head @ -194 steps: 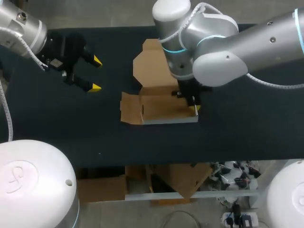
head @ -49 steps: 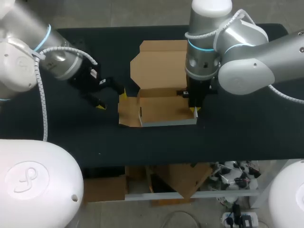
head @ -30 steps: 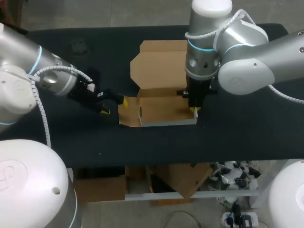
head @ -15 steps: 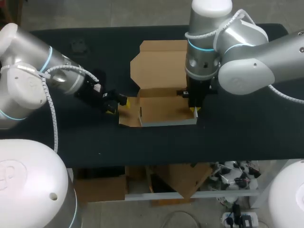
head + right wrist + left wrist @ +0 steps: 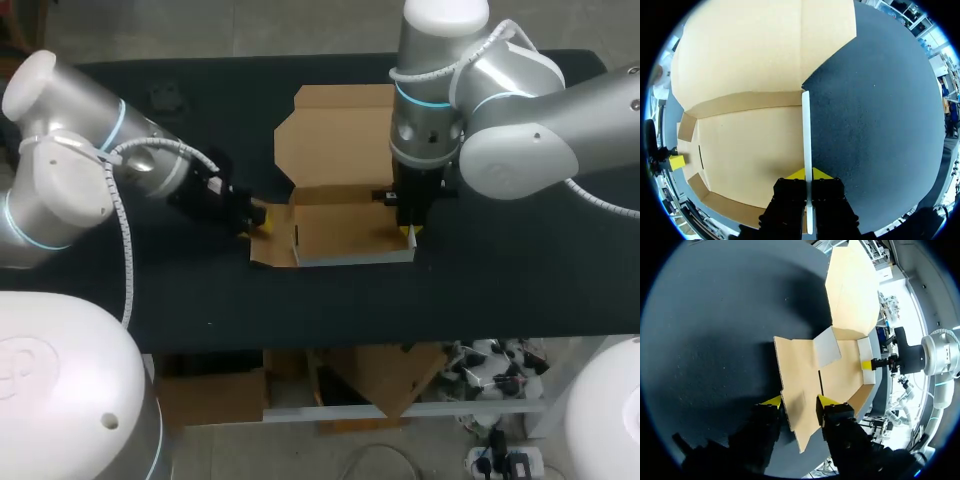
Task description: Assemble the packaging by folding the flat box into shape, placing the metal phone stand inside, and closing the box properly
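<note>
A brown cardboard box (image 5: 345,232) lies half folded at the table's middle, its lid (image 5: 335,135) open toward the back and its left side flap (image 5: 268,240) flat. My left gripper (image 5: 260,218) is at that flap. In the left wrist view the left gripper (image 5: 799,401) is open, with the flap's edge (image 5: 797,415) between its fingers. My right gripper (image 5: 408,232) is shut on the box's upright right wall (image 5: 805,130), which runs between its yellow tips (image 5: 803,174). No phone stand shows in any view.
The black table (image 5: 500,280) spreads wide on both sides of the box. A small dark object (image 5: 165,97) lies at the back left. My right arm's bulk hangs over the box's right half.
My left gripper has moved right onto the box's left flap and its fingers have narrowed around the flap's edge. The right arm and the box have stayed still.
</note>
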{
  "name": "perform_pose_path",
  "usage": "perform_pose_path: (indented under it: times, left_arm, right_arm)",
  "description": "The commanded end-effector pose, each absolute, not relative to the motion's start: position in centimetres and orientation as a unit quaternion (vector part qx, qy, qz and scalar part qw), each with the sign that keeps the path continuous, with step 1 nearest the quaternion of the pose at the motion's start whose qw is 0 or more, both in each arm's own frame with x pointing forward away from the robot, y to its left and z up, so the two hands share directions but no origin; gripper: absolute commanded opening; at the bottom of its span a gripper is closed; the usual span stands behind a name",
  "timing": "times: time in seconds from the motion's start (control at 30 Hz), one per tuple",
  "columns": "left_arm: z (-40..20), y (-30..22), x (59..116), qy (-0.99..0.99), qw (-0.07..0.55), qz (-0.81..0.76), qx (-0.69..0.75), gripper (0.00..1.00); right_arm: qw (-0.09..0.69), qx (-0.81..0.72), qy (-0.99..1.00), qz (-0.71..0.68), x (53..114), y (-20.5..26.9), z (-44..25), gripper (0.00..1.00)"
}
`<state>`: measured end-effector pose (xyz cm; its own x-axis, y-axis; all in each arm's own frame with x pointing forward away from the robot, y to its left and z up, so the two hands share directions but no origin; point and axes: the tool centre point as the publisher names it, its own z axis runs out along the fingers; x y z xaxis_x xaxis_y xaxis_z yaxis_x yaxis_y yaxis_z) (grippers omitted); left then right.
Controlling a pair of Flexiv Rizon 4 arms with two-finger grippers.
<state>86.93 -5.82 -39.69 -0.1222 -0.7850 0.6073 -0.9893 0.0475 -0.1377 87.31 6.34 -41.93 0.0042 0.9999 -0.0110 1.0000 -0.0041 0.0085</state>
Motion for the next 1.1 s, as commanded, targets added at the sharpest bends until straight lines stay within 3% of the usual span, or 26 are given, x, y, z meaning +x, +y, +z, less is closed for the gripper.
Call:
perform_pose_path:
  times: [0.03, 0.83, 1.1]
  left_arm:
    - [-39.7, -6.3, 87.0, -0.698, 0.182, 0.261, 0.642, 0.0]
    - [-36.1, -9.1, 87.4, -0.71, 0.055, 0.164, 0.682, 0.0]
    - [-35.6, -9.5, 87.6, -0.711, 0.045, 0.152, 0.685, 0.0]
  right_arm:
    - [0.007, 0.709, 0.705, -0.003, 87.4, 6.5, -41.9, 0.0]
    - [0.007, 0.709, 0.705, -0.003, 87.4, 6.5, -41.9, 0.0]
    - [0.007, 0.709, 0.705, -0.003, 87.4, 6.5, -41.9, 0.0]
